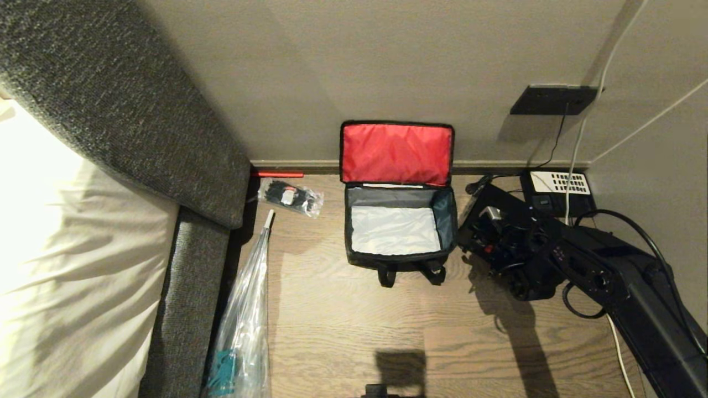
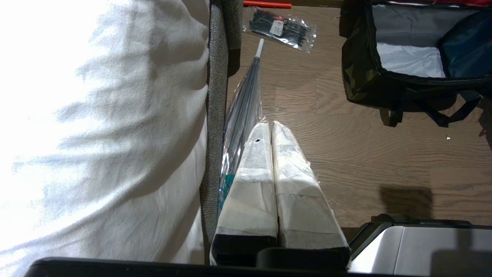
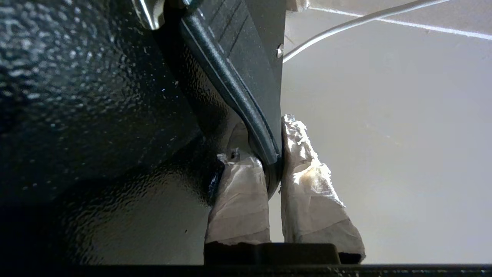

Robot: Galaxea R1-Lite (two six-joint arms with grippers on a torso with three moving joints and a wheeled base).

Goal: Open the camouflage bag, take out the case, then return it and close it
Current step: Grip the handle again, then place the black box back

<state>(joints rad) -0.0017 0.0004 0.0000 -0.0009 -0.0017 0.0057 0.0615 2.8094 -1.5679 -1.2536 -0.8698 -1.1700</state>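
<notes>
The camouflage bag [image 1: 396, 258] stands open on the wood floor against the wall, its red-lined lid [image 1: 395, 152] flipped up. Its inside shows a pale bottom and nothing else. The black case [image 1: 498, 196] is outside the bag, just to its right. My right gripper [image 1: 489, 237] is on the case. In the right wrist view its taped fingers [image 3: 269, 142] are shut on a dark rim of the case [image 3: 77, 96]. My left gripper [image 2: 271, 129] hangs shut and empty beside the bed, short of the bag [image 2: 361, 77].
A black telephone with a white keypad [image 1: 558, 185] sits right behind the case, with cables running up to a wall plate [image 1: 553, 99]. A packet of black ties [image 1: 290, 196] and a folded clear umbrella lie left of the bag, beside the bed's grey frame [image 1: 188, 276].
</notes>
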